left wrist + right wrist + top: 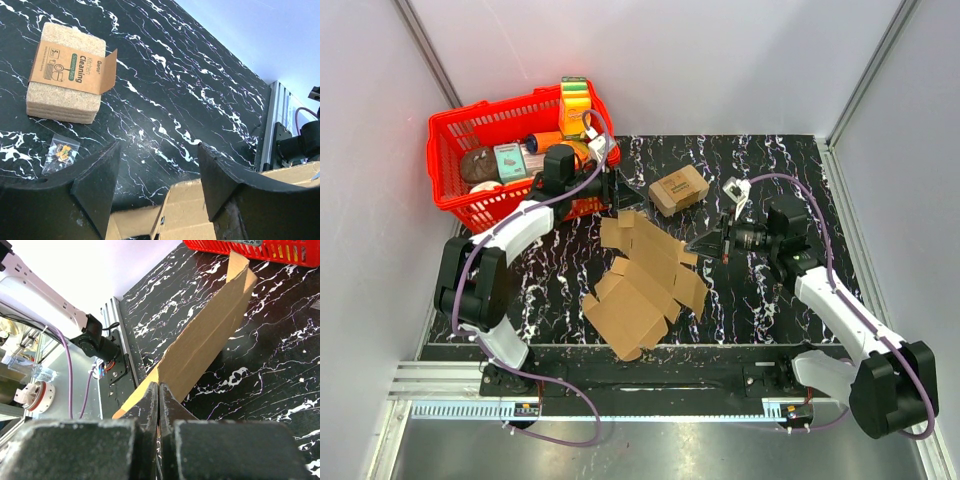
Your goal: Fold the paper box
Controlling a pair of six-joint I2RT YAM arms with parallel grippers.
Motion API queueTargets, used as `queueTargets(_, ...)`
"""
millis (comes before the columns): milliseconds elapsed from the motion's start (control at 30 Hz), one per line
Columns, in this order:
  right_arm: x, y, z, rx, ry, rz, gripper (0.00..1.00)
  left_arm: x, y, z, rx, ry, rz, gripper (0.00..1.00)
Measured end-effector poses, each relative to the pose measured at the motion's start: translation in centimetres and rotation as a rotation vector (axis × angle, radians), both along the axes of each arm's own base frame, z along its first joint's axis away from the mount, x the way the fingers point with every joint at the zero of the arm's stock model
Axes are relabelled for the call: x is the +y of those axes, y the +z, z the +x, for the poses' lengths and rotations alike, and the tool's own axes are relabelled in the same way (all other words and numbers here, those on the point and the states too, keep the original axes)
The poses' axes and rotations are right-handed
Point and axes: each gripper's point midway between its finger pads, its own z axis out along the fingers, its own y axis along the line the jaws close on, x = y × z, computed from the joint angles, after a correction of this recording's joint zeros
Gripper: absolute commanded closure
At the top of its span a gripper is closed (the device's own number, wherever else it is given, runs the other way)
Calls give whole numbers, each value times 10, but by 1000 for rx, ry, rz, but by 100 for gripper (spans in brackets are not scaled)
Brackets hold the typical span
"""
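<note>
Nearest me, the front edge of the table (550, 300) ran along the rail (620, 385) where both arms were bolted. The paper box (640, 290) lay unfolded at mid-table. Its near corner reached that front edge at about 6 o'clock, and I could not tell whether it overhung. Bare marbled top showed at 9 o'clock between the sheet and the left arm's elbow, and again at 4 o'clock towards the side wall.

The sheet was raised well off the table at its far end, with its long axis running roughly from 7 o'clock to 1 o'clock. The largest panel was at the near end, and the smaller flaps pointed far and to the right.

At 3 o'clock of the sheet, the right gripper (708, 245) was clenched at the edge. In its wrist view the pads (145, 410) were pressed together. A flap of the box rose on edge straight out of the seam between them, so I read it as pinching that flap.

Farther off, at 12 o'clock of the sheet, the left gripper (157, 150) hung with its jaws apart and nothing between them. The far edge of the cardboard was just beneath its fingers (100, 175).

Beyond that, a sponge pack (678, 190) sat at 1 o'clock, apart from the sheet, with a small plastic bag (61, 152) just beside it. The red basket (450, 190) filled the far-left corner at 10 o'clock, close behind the left wrist. More open marble ran from the sponge pack to the far-right corner.
</note>
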Motion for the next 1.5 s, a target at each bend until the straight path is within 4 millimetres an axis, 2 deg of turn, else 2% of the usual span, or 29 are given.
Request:
queueTargets(200, -3, -3, -1, -6, -19, -25, 99, 0, -2, -5, 11, -22, 3, 33)
queueTargets(333, -6, 2, 1, -39, -51, -42, 100, -2, -1, -9, 13, -48, -5, 33)
queueTargets(533, -11, 6, 11, -71, -121, -63, 100, -5, 2, -18, 20, -100, -24, 34)
queueTargets(733, -17, -3, 20, -59, -190, -103, 100, -6, 4, -22, 17, -126, -34, 34)
queueTargets(933, -24, -10, 27, -43, -245, -148, 100, -5, 4, -22, 19, -125, -34, 35)
queueTargets(1200, -29, -5, 27, -72, -279, -160, 100, -3, -1, -21, 20, -116, -18, 35)
queueTargets(1500, -30, -2, 25, -79, -273, -169, 100, 9, -5, -4, 3, -31, -4, 33)
